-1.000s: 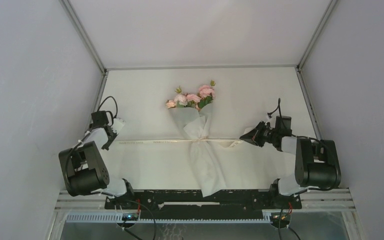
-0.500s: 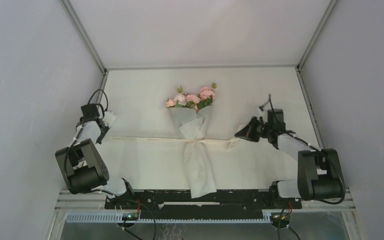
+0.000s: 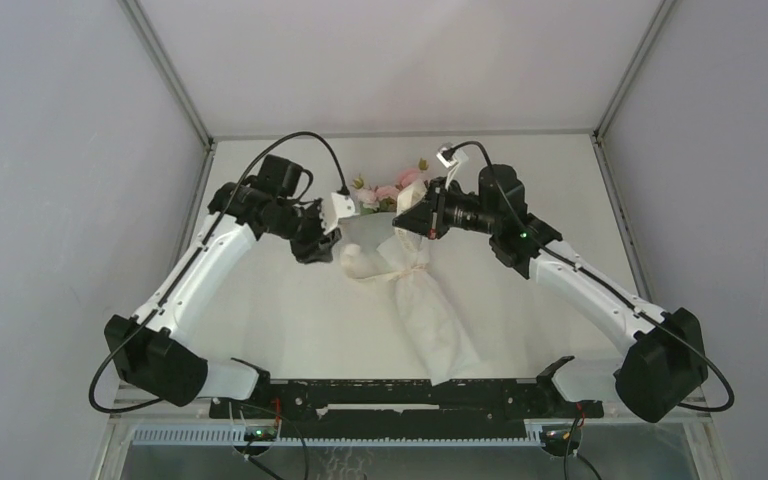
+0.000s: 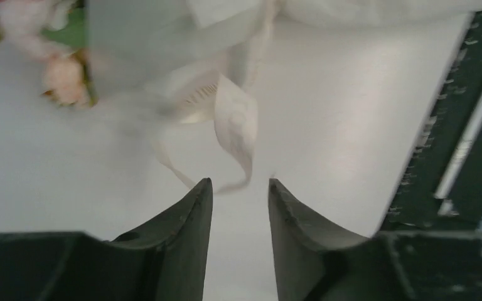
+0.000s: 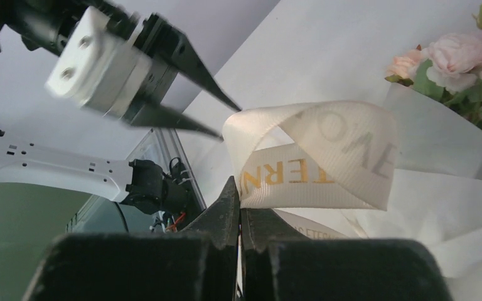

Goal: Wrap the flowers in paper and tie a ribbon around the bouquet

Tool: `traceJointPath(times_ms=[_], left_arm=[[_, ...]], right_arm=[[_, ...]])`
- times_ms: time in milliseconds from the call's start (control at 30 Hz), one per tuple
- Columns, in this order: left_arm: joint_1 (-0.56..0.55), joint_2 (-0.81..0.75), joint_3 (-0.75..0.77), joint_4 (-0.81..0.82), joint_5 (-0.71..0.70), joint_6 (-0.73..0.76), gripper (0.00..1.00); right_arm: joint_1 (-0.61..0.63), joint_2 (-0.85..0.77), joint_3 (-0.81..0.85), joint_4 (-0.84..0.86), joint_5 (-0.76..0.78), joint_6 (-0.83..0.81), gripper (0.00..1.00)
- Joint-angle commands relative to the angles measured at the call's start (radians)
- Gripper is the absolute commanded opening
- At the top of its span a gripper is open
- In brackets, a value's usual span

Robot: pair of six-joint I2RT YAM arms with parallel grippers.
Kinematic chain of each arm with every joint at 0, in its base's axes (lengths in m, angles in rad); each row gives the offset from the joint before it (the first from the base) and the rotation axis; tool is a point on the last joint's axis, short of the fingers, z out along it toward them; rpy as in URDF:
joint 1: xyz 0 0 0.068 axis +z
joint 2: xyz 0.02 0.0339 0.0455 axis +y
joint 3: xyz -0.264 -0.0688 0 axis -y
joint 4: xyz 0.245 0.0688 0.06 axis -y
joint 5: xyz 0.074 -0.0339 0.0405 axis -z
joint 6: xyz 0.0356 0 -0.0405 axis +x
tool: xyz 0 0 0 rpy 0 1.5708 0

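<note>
- The bouquet [image 3: 422,300] lies flat mid-table, its long axis running from 12 o'clock down toward 5 o'clock.
- The flowers [image 3: 388,193] point to the far wall, while the tail of the paper [image 3: 450,345] trails to the near edge and touches the black base rail [image 3: 360,392].
- The right gripper [image 3: 401,224] sits over the bouquet's neck from the 2 o'clock side. Its fingers are pressed together, pinching the ribbon [image 5: 317,157].
- In the right wrist view the ribbon stands up as a cream loop with gold lettering, just above the paper.
- The left gripper [image 3: 318,245] comes in from 10 o'clock, just beside the wrap. Its jaws are spread a little with nothing between them.
- In the left wrist view a curl of ribbon hangs just beyond those tips, and I can't tell if it touches them.
- The table [image 3: 280,310] is bare white surface at 9 o'clock and at 3 o'clock of the bouquet.
- The blooms sit near the table's far edge, with only a narrow strip behind them.
</note>
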Motion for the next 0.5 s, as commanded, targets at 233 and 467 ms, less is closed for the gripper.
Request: traceJointPath(times_ms=[233,467], left_arm=[[-0.060,-0.005,0.004,0.018,0.252,-0.128,0.84],[-0.105,0.026,-0.183,0.625,0.413,-0.524,0.86]], right_arm=[[0.056,0.039,0.058,0.144,0.006,0.039,0.00],[0.071,0.048,0.058,0.221,0.017,0.084,0.00]])
